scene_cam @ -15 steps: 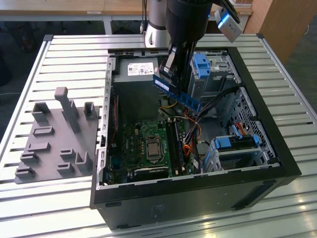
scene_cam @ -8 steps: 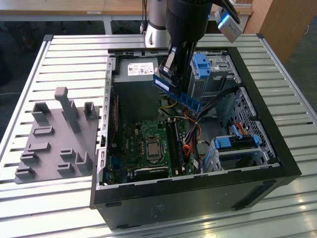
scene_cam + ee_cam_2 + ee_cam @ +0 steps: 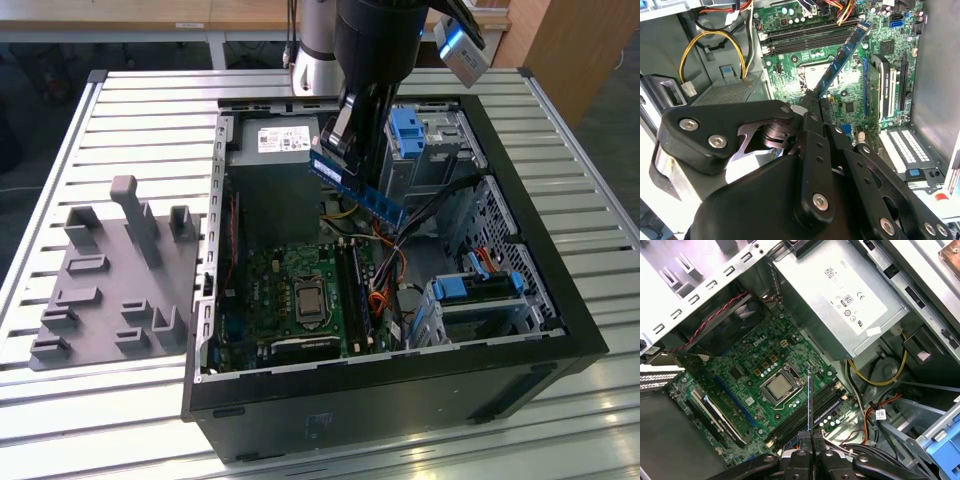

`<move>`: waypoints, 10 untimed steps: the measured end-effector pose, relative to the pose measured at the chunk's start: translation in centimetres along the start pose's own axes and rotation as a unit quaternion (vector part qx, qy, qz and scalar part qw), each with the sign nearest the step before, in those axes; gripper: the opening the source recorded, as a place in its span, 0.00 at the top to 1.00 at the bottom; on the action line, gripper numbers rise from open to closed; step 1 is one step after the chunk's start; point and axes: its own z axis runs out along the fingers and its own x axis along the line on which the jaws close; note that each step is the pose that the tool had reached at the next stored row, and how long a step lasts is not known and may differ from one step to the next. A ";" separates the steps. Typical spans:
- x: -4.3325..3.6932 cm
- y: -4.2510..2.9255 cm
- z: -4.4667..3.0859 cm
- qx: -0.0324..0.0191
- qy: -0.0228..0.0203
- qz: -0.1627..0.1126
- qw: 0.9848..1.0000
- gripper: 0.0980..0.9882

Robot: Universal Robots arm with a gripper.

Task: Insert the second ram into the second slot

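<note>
Gripper point(image 3: 812, 104) jaws clamped tight on the second ram point(image 3: 842, 56); stick tilted, held above the motherboard point(image 3: 782, 75), not seated.

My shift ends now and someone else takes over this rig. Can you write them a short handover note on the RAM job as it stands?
Gripper: shut on one end of the second ram.
Ram: held in the air, tilted, inside the open top of the computer case, above the motherboard and touching nothing else.
Memory slots: beside the processor socket, below the ram.
Done: ram is picked up and held over the board.
Left: ram is not yet seated in its slot.
</note>
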 end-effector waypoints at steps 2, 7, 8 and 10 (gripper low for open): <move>0.00 0.00 0.00 0.000 0.000 0.002 1.000 0.96; 0.00 0.00 0.00 0.000 0.000 0.009 1.000 0.96; 0.00 0.00 0.00 0.000 0.000 0.010 1.000 0.96; 0.00 0.00 0.00 0.000 -0.001 0.013 1.000 0.96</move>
